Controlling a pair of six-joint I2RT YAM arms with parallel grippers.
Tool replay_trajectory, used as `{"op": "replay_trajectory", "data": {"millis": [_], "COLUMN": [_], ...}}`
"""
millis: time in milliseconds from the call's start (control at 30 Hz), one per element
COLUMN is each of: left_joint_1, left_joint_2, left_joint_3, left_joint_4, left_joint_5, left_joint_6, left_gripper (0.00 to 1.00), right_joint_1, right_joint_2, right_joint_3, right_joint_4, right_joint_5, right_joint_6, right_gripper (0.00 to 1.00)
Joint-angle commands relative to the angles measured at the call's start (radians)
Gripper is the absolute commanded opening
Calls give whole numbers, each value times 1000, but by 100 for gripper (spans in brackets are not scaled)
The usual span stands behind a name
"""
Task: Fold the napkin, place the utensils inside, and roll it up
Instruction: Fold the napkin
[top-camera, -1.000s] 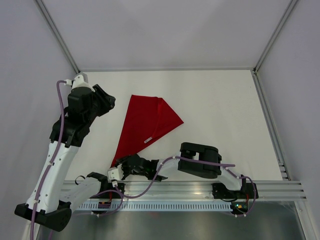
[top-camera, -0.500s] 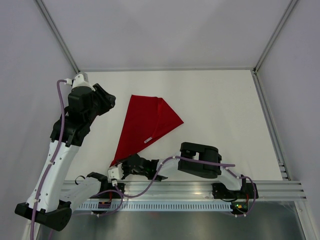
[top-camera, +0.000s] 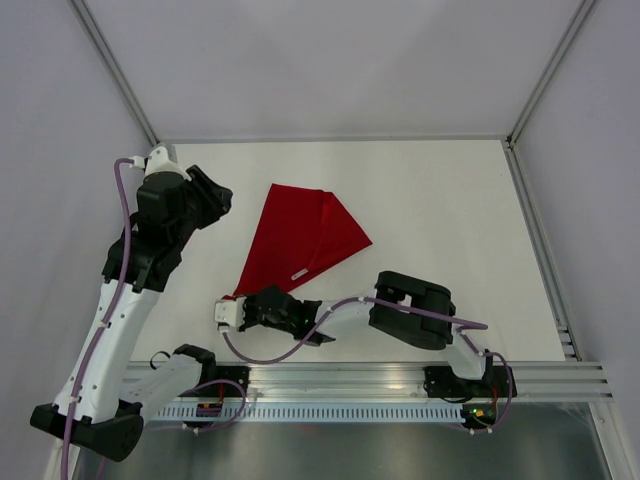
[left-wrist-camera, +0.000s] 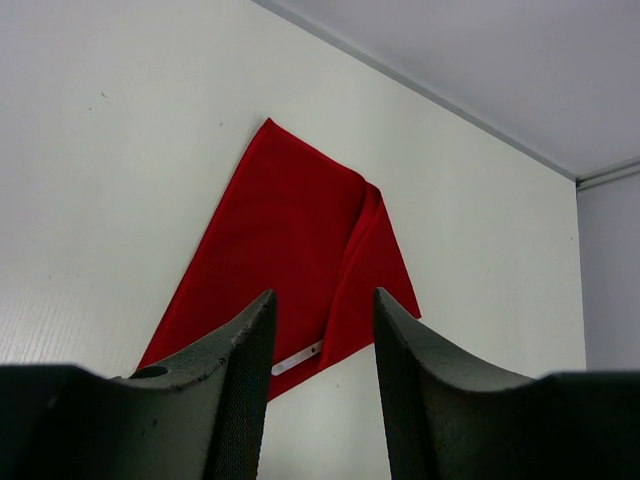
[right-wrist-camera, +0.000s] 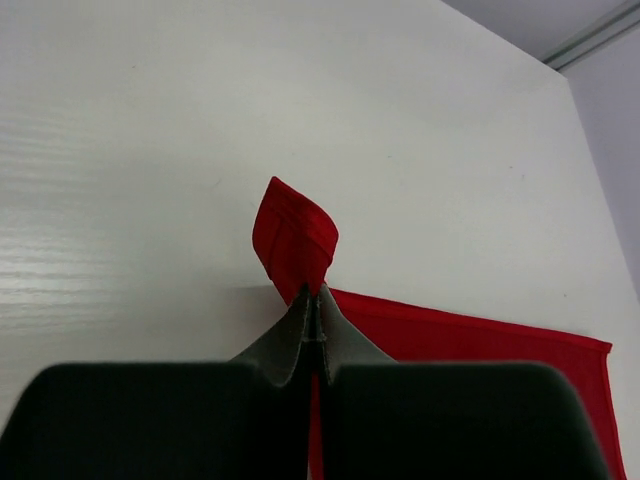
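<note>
Napkin (top-camera: 300, 235) corner nearest the table (top-camera: 450, 200) edge is pinched between right fingers (right-wrist-camera: 284, 346).

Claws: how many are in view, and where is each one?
2. The left claw hangs open left of the napkin, apart from it. The right claw is shut on the napkin's near corner.

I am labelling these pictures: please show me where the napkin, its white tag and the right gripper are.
napkin (top-camera: 300, 230), top view, middle of the red cloth.
white tag (left-wrist-camera: 297, 358), left wrist view, middle of the strip.
right gripper (right-wrist-camera: 313, 298), right wrist view, between its shut fingers, pinching a napkin corner.
</note>
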Motion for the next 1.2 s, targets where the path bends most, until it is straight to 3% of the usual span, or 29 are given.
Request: {"op": "replay_trajectory", "data": {"millis": [0, 667, 1167], "left_joint_1": [-4, -3, -3], "left_joint_2": [1, 83, 193], "left_joint_3": [-3, -10, -24], "left_joint_4": [41, 104, 170], "left_joint_5": [26, 102, 190], "left_joint_6": [25, 47, 64], "left_gripper": [49, 50, 50], "right_joint_1": [-14, -135, -289], "right_joint_2": [-89, -276, -376], "right_joint_3": [32, -91, -187], "right_joint_4": [-1, -112, -181], "right_joint_5": [27, 246, 268], "right_joint_6": [77, 209, 278], "right_gripper": [0, 0, 0]}}
